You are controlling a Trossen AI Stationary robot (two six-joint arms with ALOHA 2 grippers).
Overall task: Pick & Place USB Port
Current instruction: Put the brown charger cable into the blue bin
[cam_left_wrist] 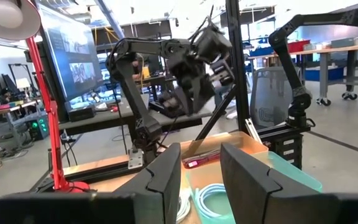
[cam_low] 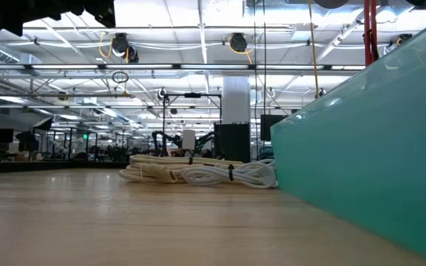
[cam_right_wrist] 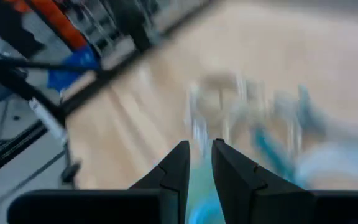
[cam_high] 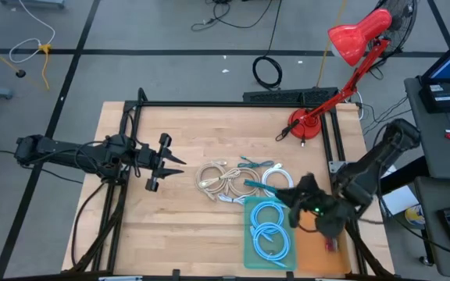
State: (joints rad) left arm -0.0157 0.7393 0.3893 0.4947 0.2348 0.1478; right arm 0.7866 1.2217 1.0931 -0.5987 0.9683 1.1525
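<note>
Wooden table carries coiled cables; right gripper hovers above the teal tray, fingers nearly closed, seemingly holding something; left gripper waits released.

The bench is pale, light-brown wood with a fine straight grain, framed in black. A teal tray holds light-blue coiled cables; beside it lies an orange tray with a small red item. Cream and white cable bundles sit mid-bench, one with a teal strand. The desk lamp is bright red. Both arms are black.
</note>
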